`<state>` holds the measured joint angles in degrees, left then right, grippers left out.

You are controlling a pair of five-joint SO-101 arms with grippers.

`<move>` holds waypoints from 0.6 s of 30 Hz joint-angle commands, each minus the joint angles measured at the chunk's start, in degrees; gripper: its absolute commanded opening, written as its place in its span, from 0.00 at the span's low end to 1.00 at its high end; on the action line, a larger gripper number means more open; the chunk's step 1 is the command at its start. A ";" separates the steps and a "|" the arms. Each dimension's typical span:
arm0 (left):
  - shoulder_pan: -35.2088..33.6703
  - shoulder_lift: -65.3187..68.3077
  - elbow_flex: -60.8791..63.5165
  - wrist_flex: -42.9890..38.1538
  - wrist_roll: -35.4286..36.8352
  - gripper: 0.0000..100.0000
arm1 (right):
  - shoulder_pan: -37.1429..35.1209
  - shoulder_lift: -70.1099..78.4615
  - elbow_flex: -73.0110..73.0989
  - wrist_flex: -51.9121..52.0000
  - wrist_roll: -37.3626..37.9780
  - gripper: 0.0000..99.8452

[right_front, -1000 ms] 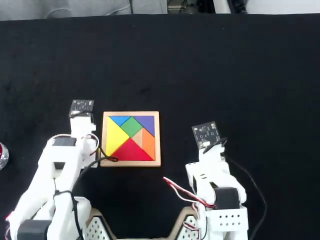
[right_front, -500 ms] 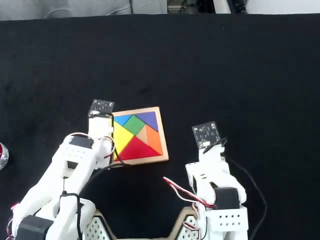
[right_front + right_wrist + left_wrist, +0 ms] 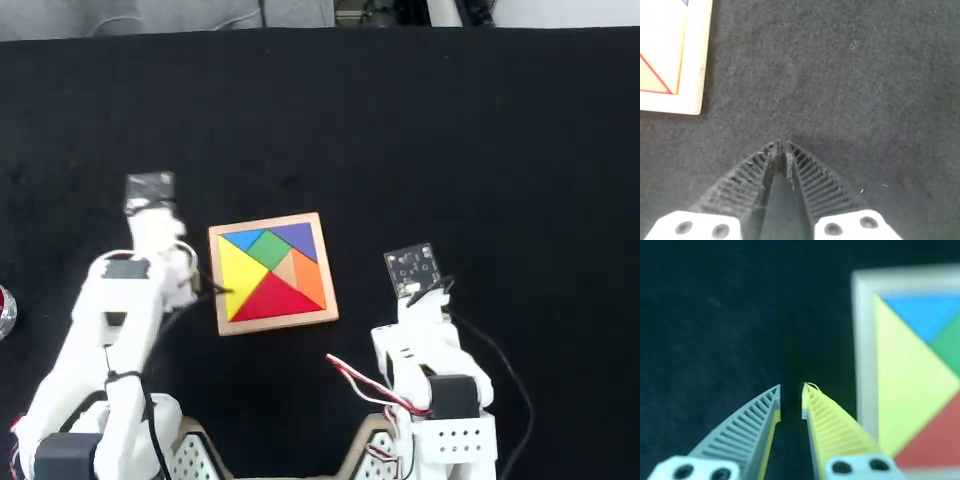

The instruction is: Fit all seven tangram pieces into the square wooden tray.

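The square wooden tray (image 3: 265, 221) is lying slightly askew on the black table (image 3: 450, 150), tangram pieces (image 3: 262, 295) filling it. My left gripper (image 3: 792, 387) is sitting just beside its rim, fingers slightly apart and empty. My right gripper (image 3: 781, 145) is staying near a corner, tips together.

A black table cloth (image 3: 420, 130) takes up nearly the whole high view. It is matte and felt-like, with pale lint specks (image 3: 854, 45) on it in the right wrist view. Along its far edge runs a narrow strip of room: crumpled grey fabric (image 3: 150, 14) at one end, dark cables (image 3: 400, 12) in the middle and a white surface (image 3: 570, 12) at the other. A small red and silvery object (image 3: 5, 310) sits at the cloth's left edge. The light is even — no hard shadows.
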<state>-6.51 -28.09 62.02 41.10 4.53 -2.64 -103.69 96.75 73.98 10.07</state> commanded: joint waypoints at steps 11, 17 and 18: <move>8.92 4.22 -3.91 -6.77 0.44 0.09 | -0.18 -4.35 -0.22 0.53 0.70 0.01; 8.75 12.66 -7.25 -8.62 0.44 0.09 | -0.18 -4.35 -0.22 0.53 0.70 0.01; 8.75 13.36 -8.13 -8.35 0.44 0.09 | -0.18 -4.35 -0.22 0.53 0.70 0.01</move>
<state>1.67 -16.31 58.42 33.45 4.44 -2.64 -103.69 96.75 73.98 10.07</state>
